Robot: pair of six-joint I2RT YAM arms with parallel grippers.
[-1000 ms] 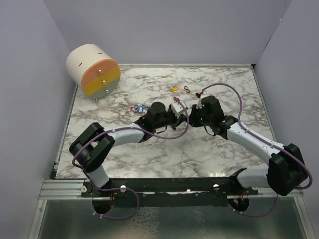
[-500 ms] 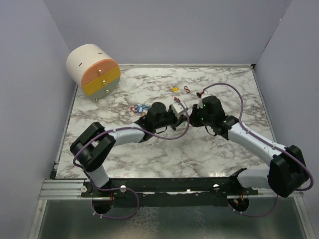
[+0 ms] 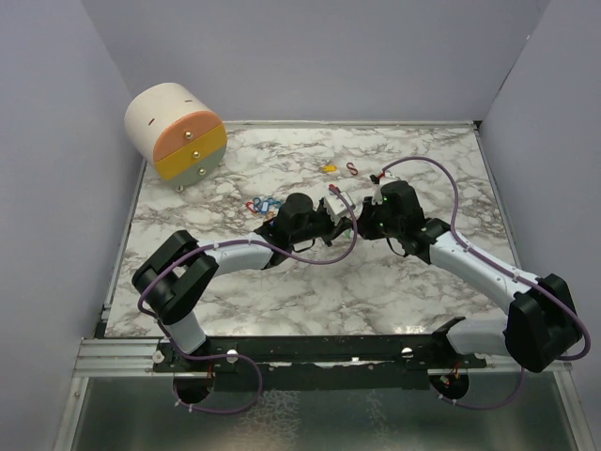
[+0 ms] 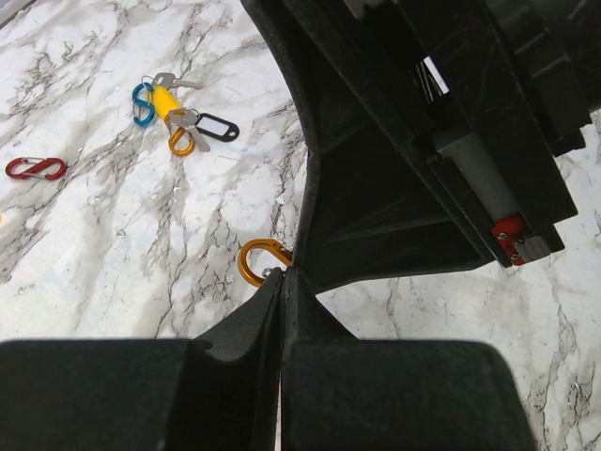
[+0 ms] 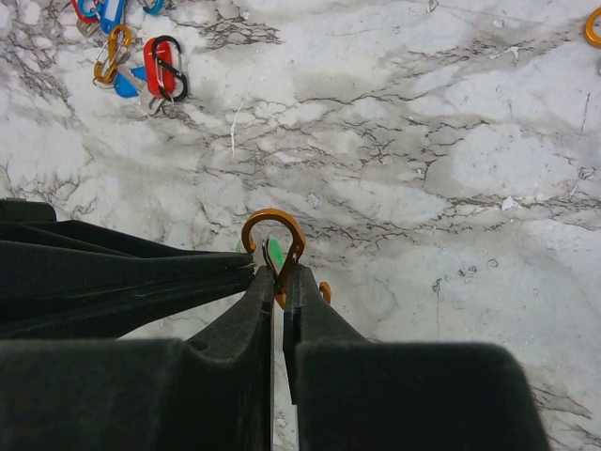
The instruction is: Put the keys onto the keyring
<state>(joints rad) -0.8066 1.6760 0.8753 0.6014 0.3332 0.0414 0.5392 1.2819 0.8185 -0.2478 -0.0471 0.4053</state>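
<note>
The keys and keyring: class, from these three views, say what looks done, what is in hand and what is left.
Done: nothing is clearly threaded. In hand: the left claw and right claw both pinch the orange ring; a green tag shows at it, attachment unclear. Left: the yellow tag, the black tag and the red clip cluster lie elsewhere on the table.

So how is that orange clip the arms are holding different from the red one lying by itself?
The orange clip is pinched in the shut right pincer, with the left pincer closed on it too; the red clip lies loose on the marble table. The orange clip's second loop shows only in part; the red clip shows both. Both are S-shaped metal clips.
</note>
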